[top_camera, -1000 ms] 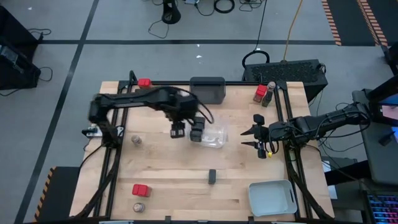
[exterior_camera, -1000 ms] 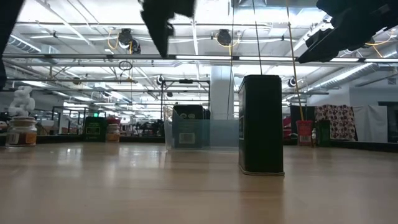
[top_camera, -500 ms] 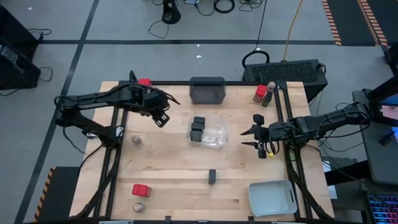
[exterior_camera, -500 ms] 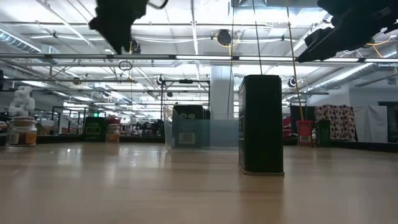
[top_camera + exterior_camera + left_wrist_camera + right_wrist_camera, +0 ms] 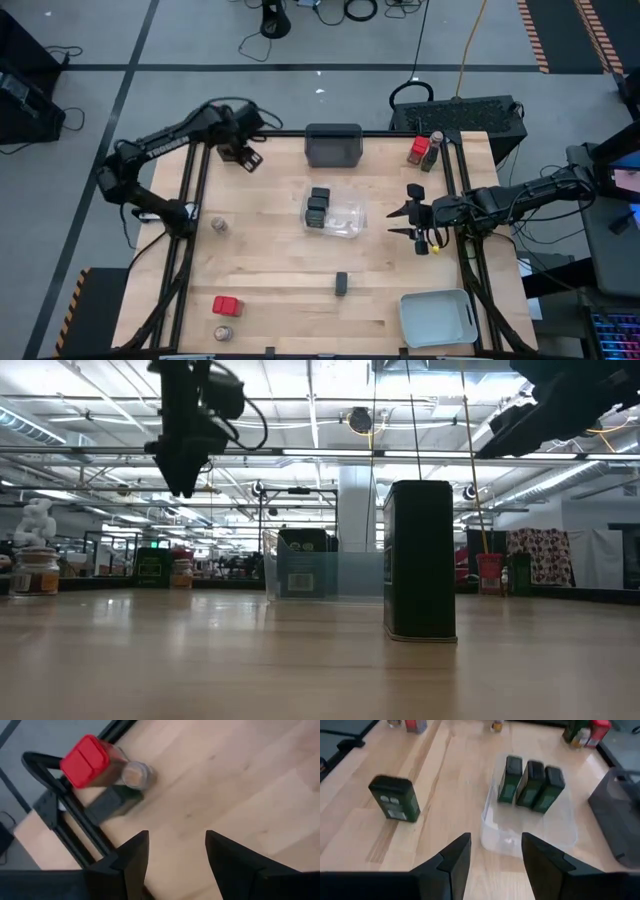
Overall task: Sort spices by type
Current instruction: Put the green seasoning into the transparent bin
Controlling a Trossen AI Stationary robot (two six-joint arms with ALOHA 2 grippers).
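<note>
Spices are sitting all over my table, and I am looking down at them. Three black boxes (image 5: 319,207) are standing in a row in the clear tray (image 5: 340,218), near the middle. One more black box (image 5: 341,283) is standing alone at about six o'clock. A red-topped jar (image 5: 92,764) is waiting at the eleven o'clock corner, and my left gripper (image 5: 244,158) is hanging just beside it with its jaws open and holding nothing. My right gripper (image 5: 411,221) is hanging at about three o'clock, jaws open too, pointing at the clear tray. More spices are sitting at one o'clock (image 5: 424,150) and seven o'clock (image 5: 226,305).
</note>
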